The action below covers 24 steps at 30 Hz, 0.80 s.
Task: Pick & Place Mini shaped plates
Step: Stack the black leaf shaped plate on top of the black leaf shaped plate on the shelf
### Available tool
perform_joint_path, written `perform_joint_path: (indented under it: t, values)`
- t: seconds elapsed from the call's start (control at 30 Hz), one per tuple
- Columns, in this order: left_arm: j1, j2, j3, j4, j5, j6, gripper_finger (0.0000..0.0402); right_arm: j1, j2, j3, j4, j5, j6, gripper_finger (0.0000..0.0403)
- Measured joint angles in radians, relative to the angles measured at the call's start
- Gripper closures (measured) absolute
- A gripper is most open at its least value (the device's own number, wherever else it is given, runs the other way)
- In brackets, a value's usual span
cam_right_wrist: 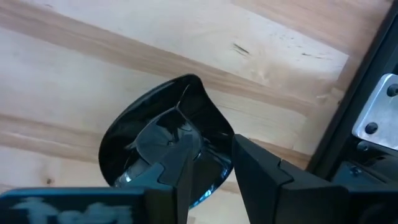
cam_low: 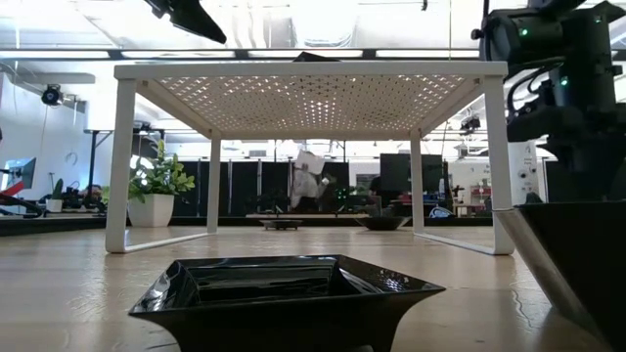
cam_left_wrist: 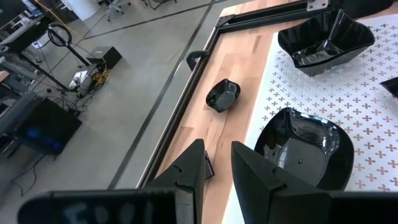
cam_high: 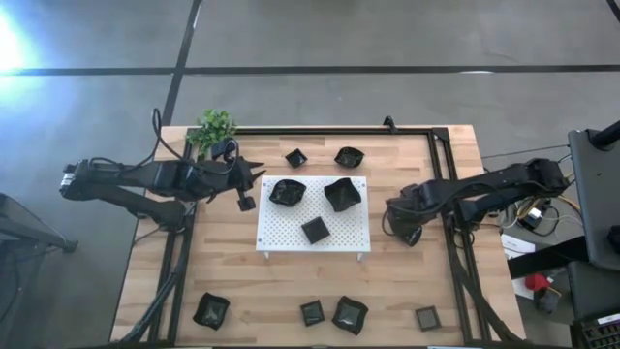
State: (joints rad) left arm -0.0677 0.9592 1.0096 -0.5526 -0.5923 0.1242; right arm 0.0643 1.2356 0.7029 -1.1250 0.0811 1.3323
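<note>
White perforated board [cam_high: 291, 228] sits mid-table w/ three black mini plates on it: a rounded one [cam_high: 287, 192] far-left, a wavy one [cam_high: 342, 194] far-right, a small square one [cam_high: 314, 230] near-centre. Two more plates [cam_high: 295, 157] [cam_high: 349, 156] lie on bare wood beyond the board. Four others along the near edge [cam_high: 211, 310] [cam_high: 312, 312] [cam_high: 350, 315] [cam_high: 426, 317].

Right gripper [cam_right_wrist: 208, 165] hangs low over the table right of the board, jaws apart, straddling the rim of a rounded plate [cam_right_wrist: 149, 137]; can't tell if it's touching.

Left gripper [cam_left_wrist: 216, 163] hovers just left of the board, jaws slightly apart, holding nothing. Green plant [cam_high: 215, 128] stands at the far-left corner, close behind the left arm. Black frame rail [cam_high: 441, 165] runs beside the right arm.
</note>
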Motion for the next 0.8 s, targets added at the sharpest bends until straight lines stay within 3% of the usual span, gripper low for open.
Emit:
perform_joint_path:
  t: [0.8]
  values:
    - [0.000, 0.000, 0.000, -0.005, 0.011, 0.014, 0.0326, -0.087, 0.171, 0.000, 0.069, -0.022, -0.195, 0.0285]
